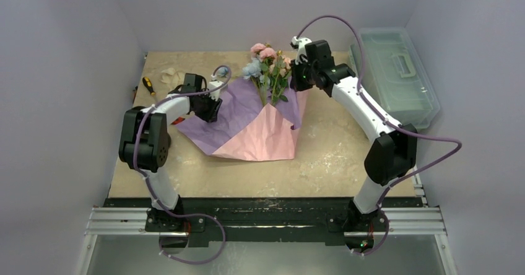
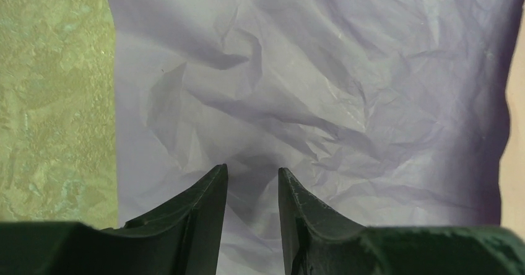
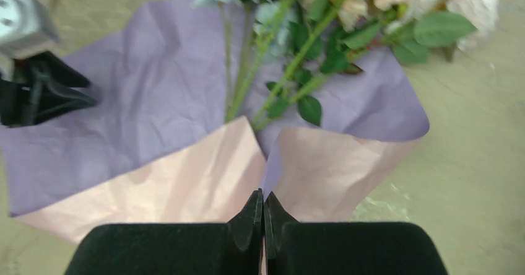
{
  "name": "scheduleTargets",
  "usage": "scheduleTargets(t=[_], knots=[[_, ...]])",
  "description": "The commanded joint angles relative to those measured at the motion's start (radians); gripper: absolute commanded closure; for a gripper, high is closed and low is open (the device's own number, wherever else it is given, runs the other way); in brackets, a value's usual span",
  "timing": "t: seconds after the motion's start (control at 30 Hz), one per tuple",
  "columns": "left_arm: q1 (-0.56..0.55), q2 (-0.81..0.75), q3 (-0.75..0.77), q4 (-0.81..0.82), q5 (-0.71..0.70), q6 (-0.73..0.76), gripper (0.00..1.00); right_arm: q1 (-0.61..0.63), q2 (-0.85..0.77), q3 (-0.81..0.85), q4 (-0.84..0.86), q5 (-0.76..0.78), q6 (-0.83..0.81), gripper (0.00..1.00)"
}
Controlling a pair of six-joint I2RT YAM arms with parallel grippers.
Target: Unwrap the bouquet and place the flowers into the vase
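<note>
The bouquet's paper (image 1: 260, 132) lies spread on the table, lilac side up on the left with a pink flap folded over the middle. The flowers (image 1: 267, 61), pink, peach and pale blue on green stems (image 3: 291, 58), lie on it with their heads toward the far wall. My left gripper (image 1: 209, 108) stands on the lilac sheet (image 2: 309, 70); its jaws (image 2: 252, 170) are apart, with crumpled paper under the gap. My right gripper (image 1: 298, 80) is at the paper's right edge. Its jaws (image 3: 264, 193) are shut on a fold of the paper (image 3: 322, 170). The vase is out of view.
A clear lidded plastic box (image 1: 396, 77) stands at the back right. A yellow-handled screwdriver (image 1: 148, 86) and a pale crumpled ribbon (image 1: 168, 75) lie at the back left. The left gripper (image 3: 37, 89) shows at the left edge of the right wrist view.
</note>
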Motion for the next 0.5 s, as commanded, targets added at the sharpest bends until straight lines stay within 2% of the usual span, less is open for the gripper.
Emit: scheduleTargets(t=[0.0, 0.33, 0.4, 0.47], knots=[[-0.003, 0.027, 0.020, 0.028, -0.026, 0.011, 0.65, -0.057, -0.068, -0.081, -0.096, 0.077, -0.115, 1.00], [-0.003, 0.043, 0.028, 0.031, -0.024, 0.002, 0.66, -0.160, -0.174, -0.277, -0.132, 0.205, -0.271, 1.00], [-0.003, 0.040, 0.031, 0.030, -0.016, 0.002, 0.65, -0.175, -0.172, -0.298, -0.132, 0.221, -0.288, 0.92], [-0.003, 0.037, 0.037, 0.029, -0.007, 0.003, 0.65, -0.192, -0.162, -0.301, -0.141, 0.225, -0.300, 0.78]])
